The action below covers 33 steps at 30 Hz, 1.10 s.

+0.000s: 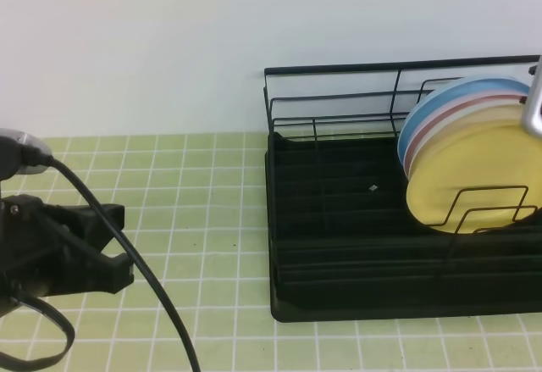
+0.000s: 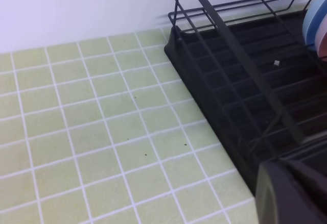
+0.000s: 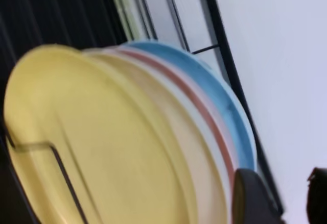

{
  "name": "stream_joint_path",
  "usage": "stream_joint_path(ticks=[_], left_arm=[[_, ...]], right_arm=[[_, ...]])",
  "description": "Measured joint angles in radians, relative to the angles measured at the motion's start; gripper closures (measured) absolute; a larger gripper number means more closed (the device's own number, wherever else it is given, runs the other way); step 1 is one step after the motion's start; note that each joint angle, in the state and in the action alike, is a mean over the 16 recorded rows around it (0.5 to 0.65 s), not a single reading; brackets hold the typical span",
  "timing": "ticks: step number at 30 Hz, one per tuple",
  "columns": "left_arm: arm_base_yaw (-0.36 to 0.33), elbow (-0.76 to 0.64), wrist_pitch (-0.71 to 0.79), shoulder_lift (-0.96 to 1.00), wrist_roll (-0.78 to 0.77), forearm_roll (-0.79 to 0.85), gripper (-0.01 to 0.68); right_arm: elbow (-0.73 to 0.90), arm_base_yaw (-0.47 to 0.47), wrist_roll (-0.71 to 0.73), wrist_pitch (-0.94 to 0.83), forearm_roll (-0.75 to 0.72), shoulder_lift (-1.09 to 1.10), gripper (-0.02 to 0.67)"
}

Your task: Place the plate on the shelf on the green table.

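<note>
High view: above front, faces wall, sees rack (image 1: 398, 219) on tiles (image 1: 203, 219).
Left wrist: low, near tiles, faces rack corner.
Right wrist: tilted, very close to plates (image 3: 102, 142).
Shared: rack, plates.

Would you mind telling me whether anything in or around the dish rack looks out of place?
Only a tiny pale speck on the rack's black tray base looks stray; what it is cannot be told. The yellow plate stands upright with the others.

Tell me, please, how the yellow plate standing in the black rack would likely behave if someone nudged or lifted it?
The yellow plate looks rigid and probably light, like thin plastic. Its smooth face may be slippery. Standing on edge against the cream plate and held by a wire divider, it could roll or tip if lifted clear.
</note>
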<state>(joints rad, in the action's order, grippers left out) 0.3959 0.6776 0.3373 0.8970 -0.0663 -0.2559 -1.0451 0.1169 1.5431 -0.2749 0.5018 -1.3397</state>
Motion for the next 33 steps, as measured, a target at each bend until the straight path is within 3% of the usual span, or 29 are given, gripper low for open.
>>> stream_joint_path(ticks=[8, 13, 21, 33], left_arm=[[0.0, 0.0, 0.0, -0.02, 0.0, -0.002, 0.675], [0.0, -0.005, 0.012, -0.041, -0.002, -0.012, 0.675], [0.0, -0.062, 0.003, -0.098, -0.024, -0.067, 0.675], [0.0, -0.226, -0.208, -0.155, -0.046, -0.157, 0.675]], right_arm=[[0.032, -0.002, -0.296, 0.015, 0.2, 0.117, 0.593], [0.121, -0.003, -0.398, 0.042, 0.365, 0.268, 0.642], [0.4, -0.003, -0.423, 0.082, 0.553, 0.643, 0.652], [0.776, -0.003, -0.421, 0.052, 0.61, 1.077, 0.652]])
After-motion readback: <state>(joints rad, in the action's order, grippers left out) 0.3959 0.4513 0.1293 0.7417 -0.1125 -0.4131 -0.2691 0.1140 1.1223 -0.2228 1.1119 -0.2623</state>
